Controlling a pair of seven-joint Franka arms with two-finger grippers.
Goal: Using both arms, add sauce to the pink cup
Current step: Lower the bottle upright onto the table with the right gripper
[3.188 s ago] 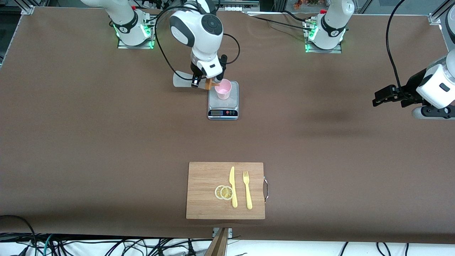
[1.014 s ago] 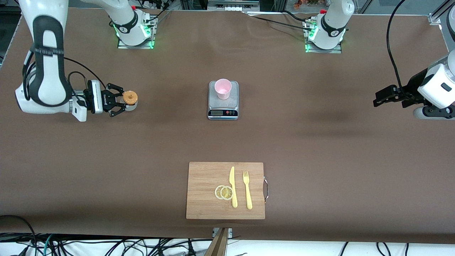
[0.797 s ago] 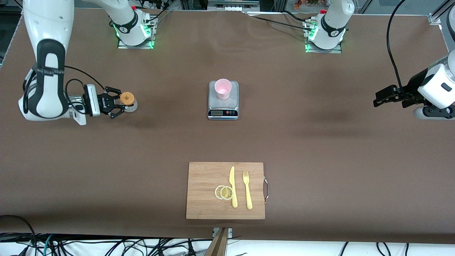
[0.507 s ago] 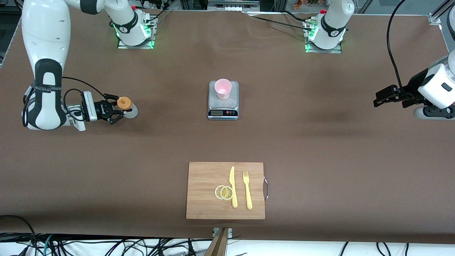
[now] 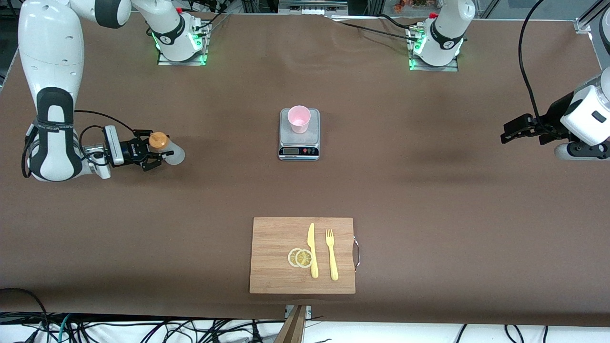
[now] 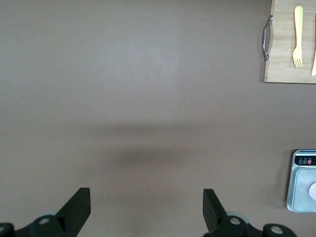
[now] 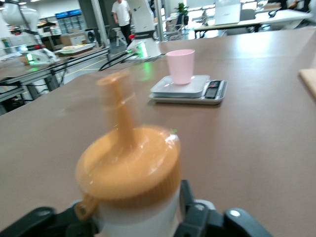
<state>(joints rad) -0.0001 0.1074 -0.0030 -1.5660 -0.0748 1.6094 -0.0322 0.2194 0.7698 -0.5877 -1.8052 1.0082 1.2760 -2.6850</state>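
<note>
The sauce (image 5: 164,148) stands on the table toward the right arm's end, well apart from the pink cup (image 5: 299,119), which sits on the scale (image 5: 299,141) mid-table. The right gripper (image 5: 151,153) is low at the bottle, 2 fingers around its body; whether they clamp it or have loosened, I cannot tell. The left gripper (image 5: 510,131) waits over the left arm's end, jaws spread wide and empty. The step looks like setting the bottle down after pouring. Next calls for a clean release and a straight retreat without tipping the bottle
</note>
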